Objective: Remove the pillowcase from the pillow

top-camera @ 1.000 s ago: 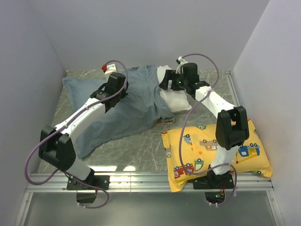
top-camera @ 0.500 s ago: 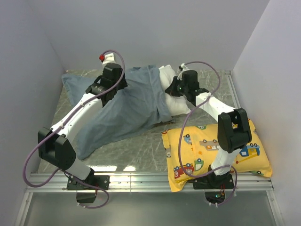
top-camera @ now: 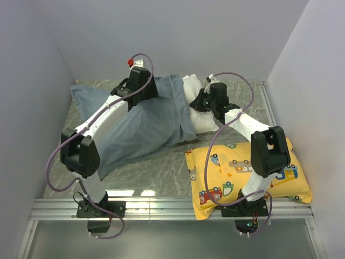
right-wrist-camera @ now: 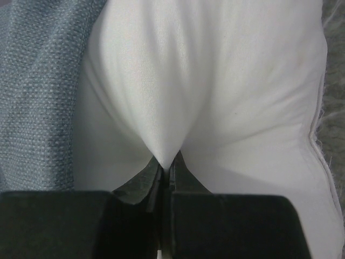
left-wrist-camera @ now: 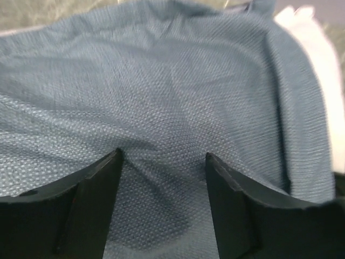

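The pillowcase (top-camera: 135, 127) lies across the far half of the table (top-camera: 161, 167), its long axis running from near left to far right. The pillow (top-camera: 204, 123) protrudes from its right-hand end. The right gripper (right-wrist-camera: 166, 164) is closed, pinching a fold of white pillow fabric — the anchor. The left gripper (left-wrist-camera: 161, 156) stands over the pillowcase's far portion, jaws apart, nothing gripped; most cloth extends near-left of it. The wrist views confirm pinch and gap — the top view also shows the right gripper's closed fingers on the pillow.
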`<control>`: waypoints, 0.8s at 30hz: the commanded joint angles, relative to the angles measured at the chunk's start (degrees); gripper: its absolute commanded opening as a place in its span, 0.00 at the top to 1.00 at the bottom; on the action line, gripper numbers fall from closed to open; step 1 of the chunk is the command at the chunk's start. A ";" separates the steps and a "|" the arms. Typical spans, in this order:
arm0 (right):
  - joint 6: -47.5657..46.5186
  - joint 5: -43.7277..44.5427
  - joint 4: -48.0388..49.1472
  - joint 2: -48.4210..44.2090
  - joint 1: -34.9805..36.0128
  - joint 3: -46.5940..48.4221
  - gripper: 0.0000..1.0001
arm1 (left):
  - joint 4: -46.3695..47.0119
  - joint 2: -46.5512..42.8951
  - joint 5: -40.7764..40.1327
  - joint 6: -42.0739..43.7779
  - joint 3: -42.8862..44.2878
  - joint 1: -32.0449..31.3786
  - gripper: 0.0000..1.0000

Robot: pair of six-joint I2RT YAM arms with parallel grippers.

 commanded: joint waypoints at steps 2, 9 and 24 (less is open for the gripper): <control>-0.64 3.03 -4.09 0.47 0.81 -0.40 1.00 | -1.38 0.59 2.74 -1.25 2.00 0.07 0.34; -0.65 6.63 -7.86 -0.06 0.72 2.42 1.00 | -2.08 1.11 -1.29 -0.29 4.19 0.33 1.00; 4.19 15.24 -13.05 -11.29 -10.43 0.14 1.00 | -4.19 1.38 -2.71 1.74 16.84 20.79 1.00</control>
